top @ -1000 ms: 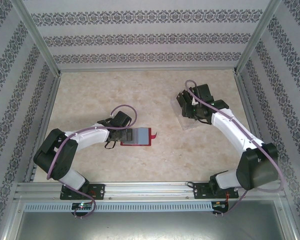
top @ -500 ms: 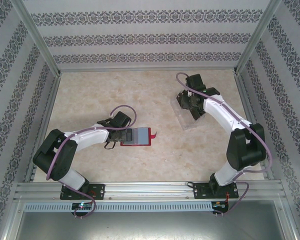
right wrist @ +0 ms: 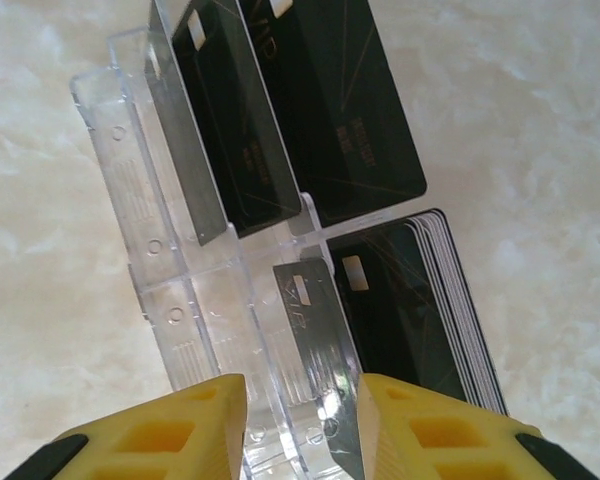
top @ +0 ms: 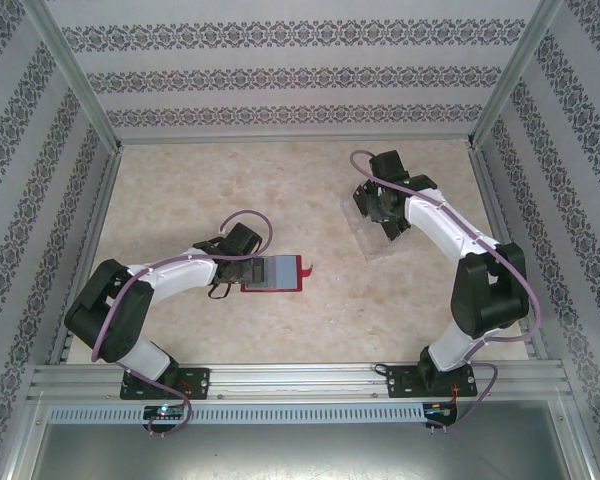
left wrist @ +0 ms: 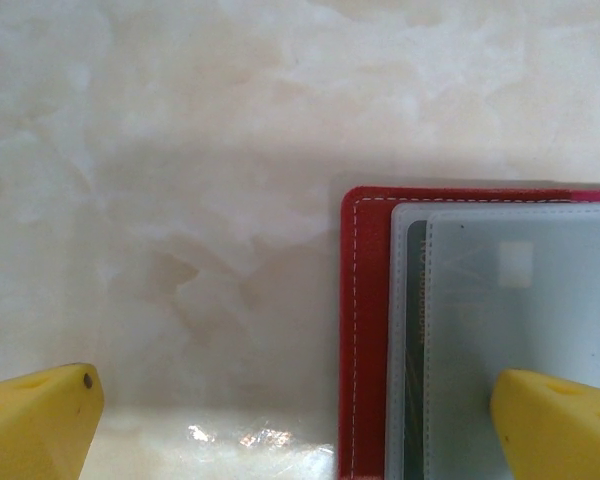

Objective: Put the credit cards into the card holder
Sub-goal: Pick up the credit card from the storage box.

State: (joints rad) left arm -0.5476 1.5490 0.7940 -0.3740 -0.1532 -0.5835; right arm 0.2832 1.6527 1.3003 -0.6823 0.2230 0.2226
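The card holder [top: 283,273] lies open on the table, dark red with pale grey-blue pockets [left wrist: 520,330]; a dark card edge [left wrist: 415,340] shows inside one pocket. My left gripper [top: 252,268] hovers open over its left end, one finger over the bare table and the other over the pockets [left wrist: 300,430]. Black credit cards stand in a clear plastic rack [right wrist: 170,250]: a thick stack [right wrist: 410,310] and others farther back [right wrist: 320,100]. My right gripper [right wrist: 300,425] is low over the rack [top: 375,238], fingers partly apart on either side of one leaning card [right wrist: 315,340].
Aluminium frame rails [top: 110,180] and patterned walls close in the marble-look table on three sides. The rack sits at the back right, the wallet near the middle, with bare table [top: 360,300] between them.
My right arm has reached farther back over the rack, and its fingers have narrowed around a standing card. The left arm and the wallet have not moved.
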